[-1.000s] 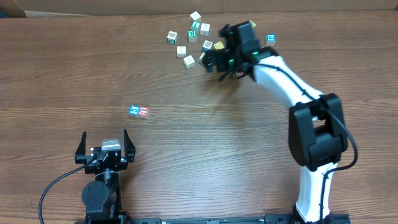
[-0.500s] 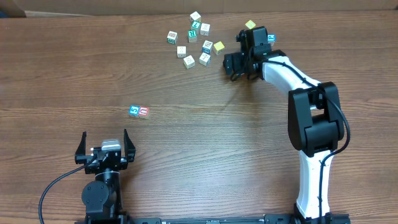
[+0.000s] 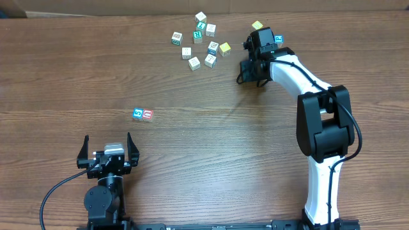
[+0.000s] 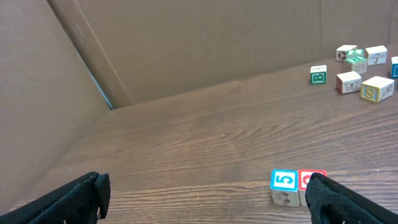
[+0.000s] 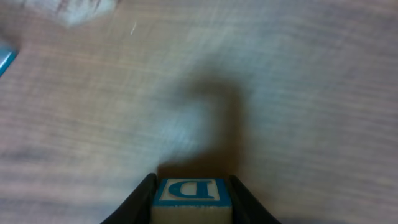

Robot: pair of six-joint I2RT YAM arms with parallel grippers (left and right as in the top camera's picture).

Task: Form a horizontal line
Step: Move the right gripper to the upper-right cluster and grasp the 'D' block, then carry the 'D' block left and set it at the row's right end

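The horizontal line (image 3: 142,114) is a short row of two touching cubes left of the table's centre: a blue "5" cube (image 4: 285,186) and a red-marked cube (image 4: 309,180). My right gripper (image 3: 249,69) is at the back right, its jaws shut on a blue "D" cube (image 5: 189,191) that fills the gap between the fingers (image 5: 144,191). That cube is hidden under the gripper in the overhead view. My left gripper (image 3: 107,153) stands open near the front edge with nothing in it, below and left of the row; its right finger (image 4: 348,202) overlaps the red-marked cube in the left wrist view.
A loose cluster of letter cubes (image 3: 197,42) lies at the back, with green-marked ones among them. A yellow cube (image 3: 225,48) sits at its right edge, another yellow cube (image 3: 257,25) and a blue-marked cube (image 3: 278,39) beside the right arm. A cardboard wall (image 4: 186,43) backs the table.
My right gripper swung right, away from the cube cluster, came down and its jaws closed on the blue "D" cube. The left arm and the two-cube row have not moved.
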